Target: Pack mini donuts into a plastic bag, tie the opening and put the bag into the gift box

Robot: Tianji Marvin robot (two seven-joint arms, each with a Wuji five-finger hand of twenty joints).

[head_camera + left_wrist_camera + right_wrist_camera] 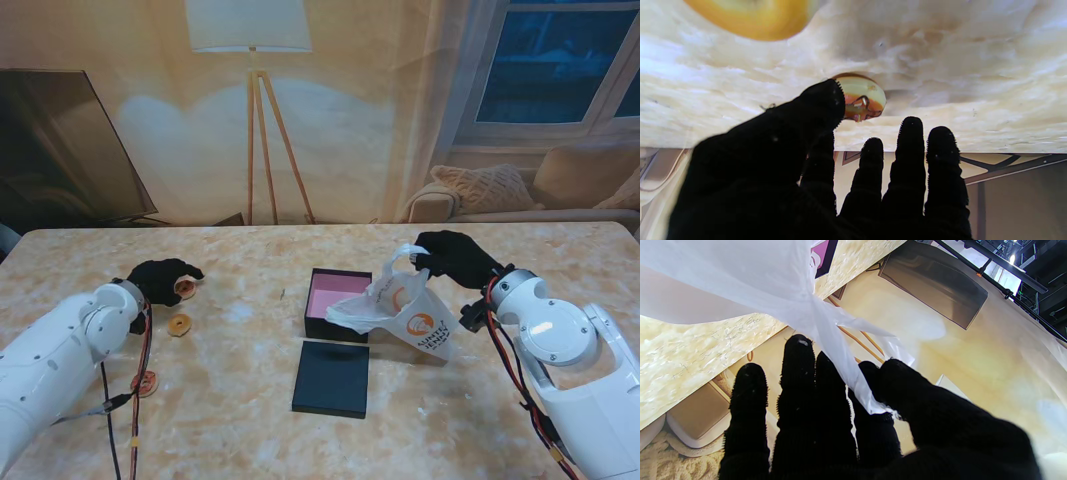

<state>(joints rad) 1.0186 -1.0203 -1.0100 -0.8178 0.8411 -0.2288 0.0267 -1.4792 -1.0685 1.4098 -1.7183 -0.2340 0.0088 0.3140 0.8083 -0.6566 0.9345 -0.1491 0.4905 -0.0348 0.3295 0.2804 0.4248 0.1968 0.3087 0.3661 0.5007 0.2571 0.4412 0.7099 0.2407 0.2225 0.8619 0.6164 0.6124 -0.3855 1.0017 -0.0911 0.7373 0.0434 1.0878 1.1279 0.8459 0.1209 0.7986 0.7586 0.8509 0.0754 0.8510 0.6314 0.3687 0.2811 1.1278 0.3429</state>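
So my right hand (455, 256) fingers were pinching the plastic bag (405, 310) beside the open gift box (338, 303); left hand (160, 281) fingers open over one mini donut (185, 290), others still on the tabletop (230, 400), nothing tied yet.

The bag (405, 305) drapes over only a corner of the gift box (335, 305) opening.

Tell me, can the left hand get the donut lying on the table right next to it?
Probably yes. The left hand is open over one donut, and the other donut lies just beside it, nearer to me, with nothing between.
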